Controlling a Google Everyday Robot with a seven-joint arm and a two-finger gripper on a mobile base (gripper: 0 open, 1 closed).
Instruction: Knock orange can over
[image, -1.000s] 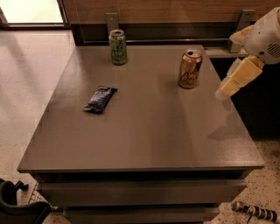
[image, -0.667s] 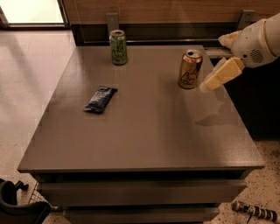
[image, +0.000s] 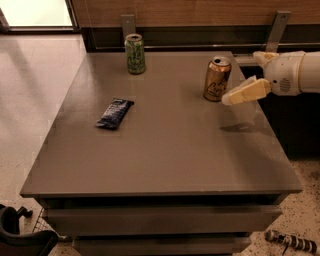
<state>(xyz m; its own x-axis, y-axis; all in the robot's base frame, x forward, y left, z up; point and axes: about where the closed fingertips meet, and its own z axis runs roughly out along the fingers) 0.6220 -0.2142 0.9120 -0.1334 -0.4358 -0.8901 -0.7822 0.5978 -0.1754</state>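
The end effector (image: 229, 99) is seen at the right side of the worktop (image: 175, 155), carried on a white arm housing (image: 296, 72) that reaches in from the right edge of the view. It is held above the surface and angled down and to the left, its cream-coloured tip being the lowest part. Whether it is spread or pressed together cannot be told from this view. Nothing is seen to be held in it.

The orange can (image: 217, 79) is found immediately to the left of the end effector's tip, standing upright on the worktop with its silver top facing up. The tip is near the height of the can's top, though seen beside its lower right side – whether contact is actually made, or a narrow gap is left, cannot be told.

A soft shadow (image: 239, 127) is cast on the worktop below the end effector, slightly nearer the camera than the tip.

Well to the left of the end effector, and further back, a green-and-white patterned can (image: 135, 53) is seen standing upright near the rear edge of the worktop. Further left again, and a little nearer the camera than the tip, a dark snack wrapper (image: 115, 113) is laid flat, turned diagonally – it is well apart from both cans.

Beyond the end effector, a grey metal bracket (image: 276, 30) is fixed upright against the wood-panelled wall.
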